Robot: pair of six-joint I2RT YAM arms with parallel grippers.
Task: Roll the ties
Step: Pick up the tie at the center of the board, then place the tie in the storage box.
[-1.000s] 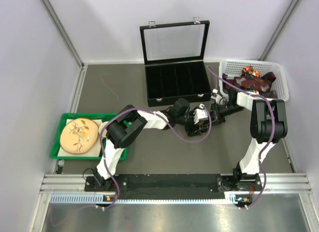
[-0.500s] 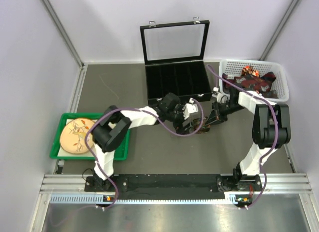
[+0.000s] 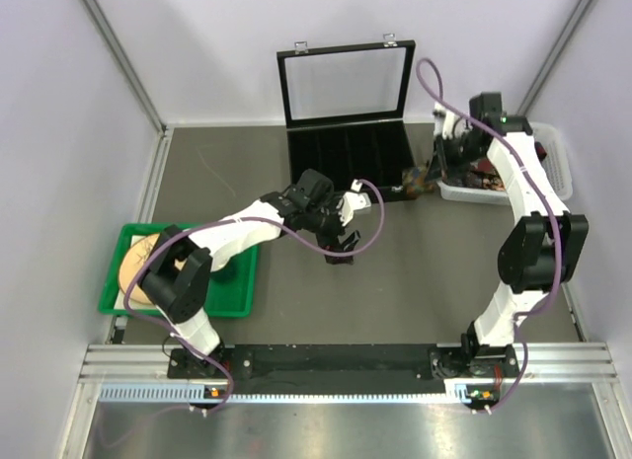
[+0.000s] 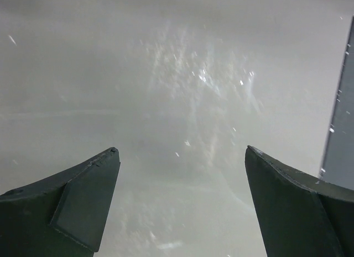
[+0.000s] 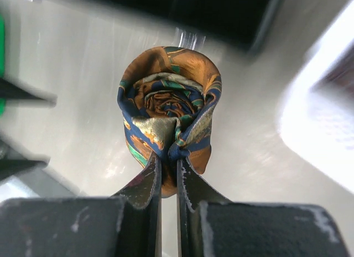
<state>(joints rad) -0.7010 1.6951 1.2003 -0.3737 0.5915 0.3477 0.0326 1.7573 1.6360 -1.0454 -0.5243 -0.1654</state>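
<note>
One rolled tie [image 5: 166, 99] in right hand [image 5: 167, 162]

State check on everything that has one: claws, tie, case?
left claw: open, empty
right claw: shut on rolled tie
rolled tie: coiled, pinched at its lower edge
black case: lid up
</note>
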